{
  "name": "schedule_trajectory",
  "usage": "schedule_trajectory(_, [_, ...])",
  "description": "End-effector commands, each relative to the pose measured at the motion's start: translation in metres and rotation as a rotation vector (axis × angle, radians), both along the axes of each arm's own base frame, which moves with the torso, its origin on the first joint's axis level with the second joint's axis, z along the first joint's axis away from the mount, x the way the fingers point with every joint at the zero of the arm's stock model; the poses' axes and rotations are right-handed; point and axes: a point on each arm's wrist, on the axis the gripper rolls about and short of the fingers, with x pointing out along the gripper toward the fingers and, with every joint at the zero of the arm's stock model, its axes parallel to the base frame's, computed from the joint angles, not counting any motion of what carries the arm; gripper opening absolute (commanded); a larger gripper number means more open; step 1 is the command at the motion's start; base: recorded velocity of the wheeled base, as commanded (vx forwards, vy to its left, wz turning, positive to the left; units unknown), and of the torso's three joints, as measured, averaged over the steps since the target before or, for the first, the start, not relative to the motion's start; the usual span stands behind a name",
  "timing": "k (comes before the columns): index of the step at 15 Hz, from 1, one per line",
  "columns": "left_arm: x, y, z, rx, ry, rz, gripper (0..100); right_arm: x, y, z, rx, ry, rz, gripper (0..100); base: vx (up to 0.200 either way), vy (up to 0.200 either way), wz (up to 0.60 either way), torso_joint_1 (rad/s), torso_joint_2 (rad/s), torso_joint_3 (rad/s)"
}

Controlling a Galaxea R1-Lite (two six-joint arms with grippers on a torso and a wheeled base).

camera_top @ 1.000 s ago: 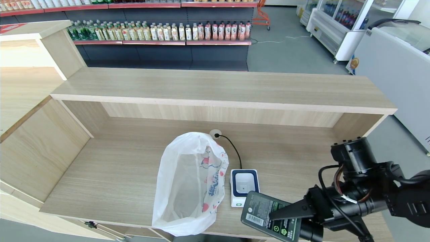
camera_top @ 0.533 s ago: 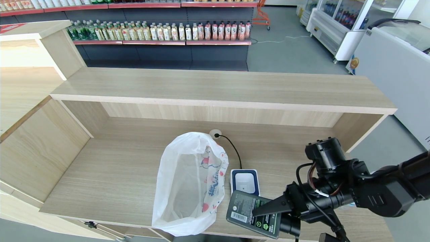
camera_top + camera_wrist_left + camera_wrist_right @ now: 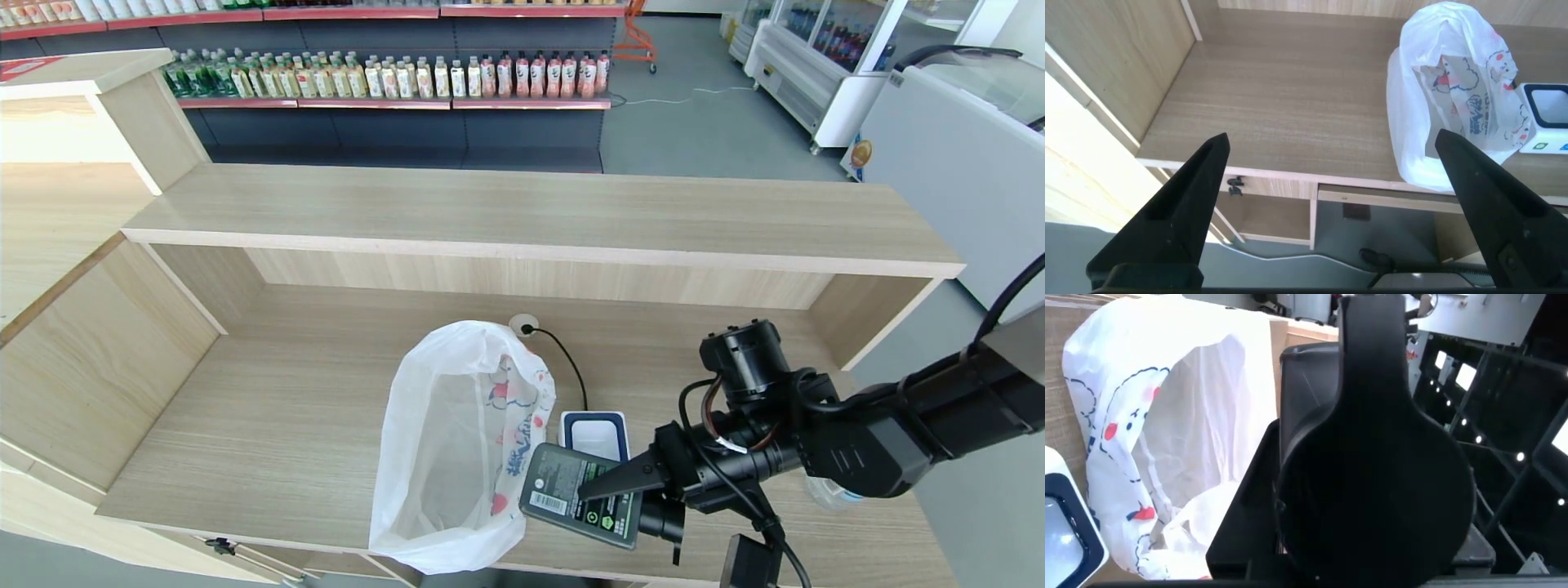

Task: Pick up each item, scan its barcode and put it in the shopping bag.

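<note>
Pack: dark, flat, barcode up, over scanner, just beside shopping bag.
Right hand: grips Pack.
Left hand: wide, holding nothing.

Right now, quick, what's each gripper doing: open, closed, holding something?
Left gripper: open, holding nothing.
Right gripper: closed on the dark green packet.

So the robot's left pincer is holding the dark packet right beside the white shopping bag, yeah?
Not quite. It is the right pincer that is shut on the dark packet beside the white shopping bag, as the head view shows. The left pincer is open and holds nothing.
</note>
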Motion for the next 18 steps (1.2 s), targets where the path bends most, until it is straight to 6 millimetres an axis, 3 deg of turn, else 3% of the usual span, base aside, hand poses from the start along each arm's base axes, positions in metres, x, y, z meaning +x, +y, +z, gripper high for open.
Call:
schedule_trajectory(1, [0.000,0.000,0.000,0.000,0.000,0.001,100,0.009,0.007,0.001,0.009,-0.016,0.007,0,0.000,0.000,0.00,0.000,0.00,0.000])
schedule_trajectory(5, [0.000,0.000,0.000,0.000,0.000,0.001,100,0.018,0.029,0.007,0.036,-0.059,0.050,0,0.000,0.000,0.00,0.000,0.00,0.000])
schedule_trajectory(18, [0.000,0.000,0.000,0.000,0.000,0.001,100,0.024,0.040,0.016,0.058,-0.095,0.064,0,0.000,0.000,0.00,0.000,0.00,0.000])
